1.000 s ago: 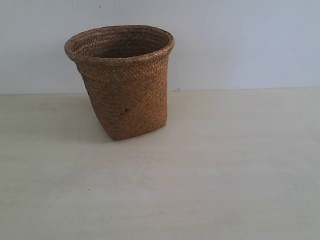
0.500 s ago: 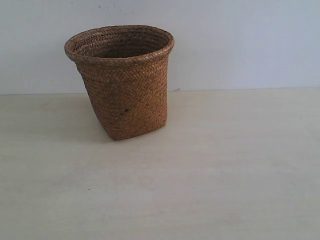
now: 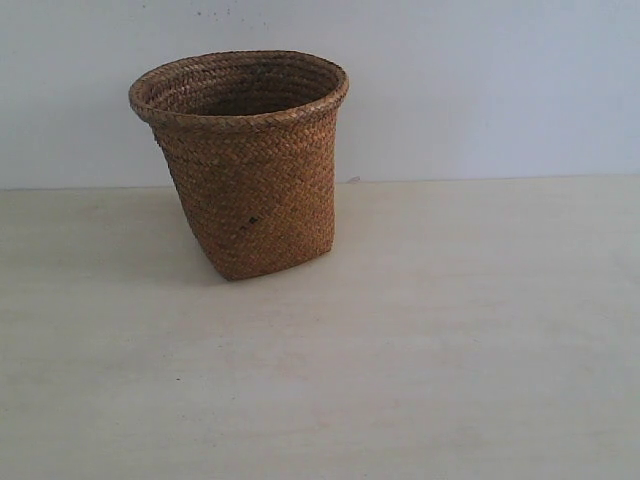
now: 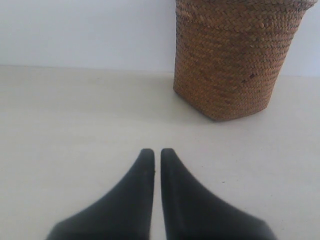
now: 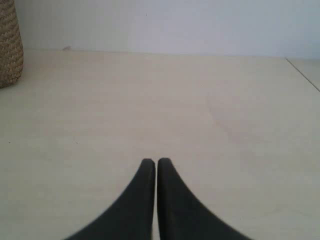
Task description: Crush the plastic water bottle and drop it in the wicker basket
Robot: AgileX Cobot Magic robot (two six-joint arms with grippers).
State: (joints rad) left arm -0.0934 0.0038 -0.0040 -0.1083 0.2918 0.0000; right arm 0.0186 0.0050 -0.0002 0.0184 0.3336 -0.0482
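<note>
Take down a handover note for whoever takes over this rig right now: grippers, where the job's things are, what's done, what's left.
Grippers: left gripper shut, empty; right gripper shut, empty; both over the table.
Things: basket upright on the table. No bottle in any view; the basket's inside is mostly hidden.
Done: cannot confirm anything.
Left: find the bottle; if it is not in the basket, crush it and drop it in.

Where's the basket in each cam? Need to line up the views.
Exterior view: basket upper left of centre, whole, upright on the table.
Left wrist view: basket in the frame's upper right, top cut off.
Right wrist view: basket is only a sliver at the frame's upper left edge.
Shared landmark: the seam where the table meets the white wall, seen in all three.
</note>
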